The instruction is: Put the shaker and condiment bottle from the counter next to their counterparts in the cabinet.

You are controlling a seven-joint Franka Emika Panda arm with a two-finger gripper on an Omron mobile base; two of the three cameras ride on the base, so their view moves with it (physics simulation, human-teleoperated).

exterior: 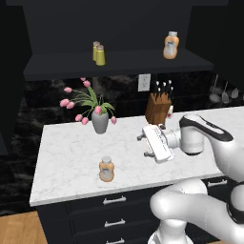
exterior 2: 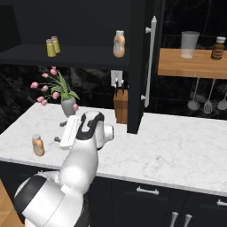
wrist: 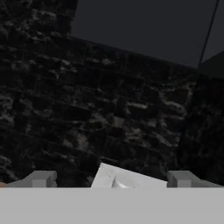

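White arm low in front, gripper [exterior: 143, 145] spread wide and empty, condiment bottle [exterior: 106, 169] on counter [exterior: 71, 162] below-left of it, two shakers [exterior: 98, 53] on cabinet [exterior: 119, 64] shelf above

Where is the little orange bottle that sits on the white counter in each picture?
Left base view: the condiment bottle stands low, left of centre, near the counter's front edge.
Right base view: far left, near the front edge.
Hand view: cannot tell.
Shared landmark: the grey vase of pink flowers behind it.

Orange condiment bottle [exterior: 106, 169] upright on counter [exterior: 62, 162]; two shakers [exterior: 98, 53] shelved
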